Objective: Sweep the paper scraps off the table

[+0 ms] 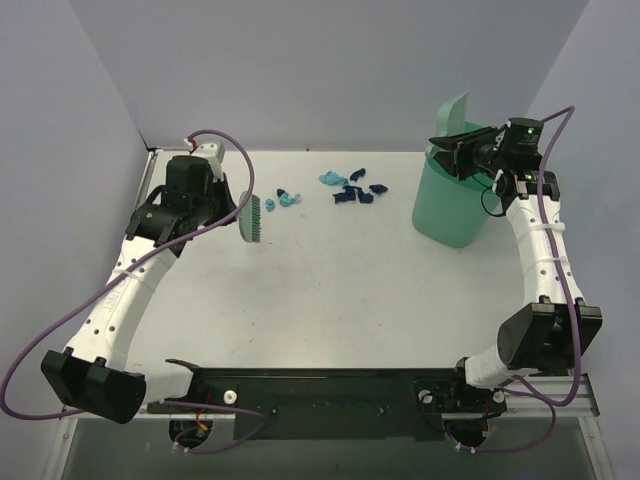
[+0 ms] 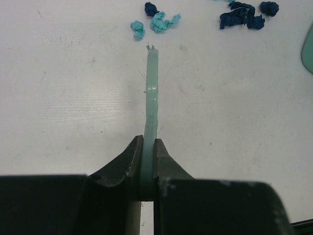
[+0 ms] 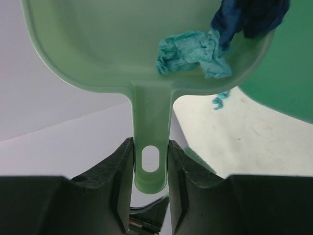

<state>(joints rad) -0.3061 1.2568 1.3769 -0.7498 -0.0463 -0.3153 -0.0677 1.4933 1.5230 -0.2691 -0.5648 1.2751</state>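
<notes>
Step in hand, by my read: tipping a pan load into the bin; right hand (image 3: 149,143) clamps the dustpan (image 3: 122,44) by its handle, pan raised over the green bin (image 1: 450,205) just below that hand; teal scrap (image 3: 193,54) & navy scrap (image 3: 249,14) sit at the pan's bin-side edge, not yet out. Left hand (image 2: 149,143) pinched narrow on the brush (image 2: 152,88), seen edge-on; can't tell if bristles touch the bench (image 1: 330,300). Remaining paper scraps (image 1: 350,192) lie on the bench just ahead of the brush tip, running from there toward the bin, btwn the two hands. Nxt, prob: tilt pan further so the load slides off; then lower pan to the bench on the pile's far side from left hand, brush pushing toward it. In the way: nothing btwn brush & pile; bin stands near the pile's far end, so little room for the pan there; cable loops by right hand near the bin rim.
</notes>
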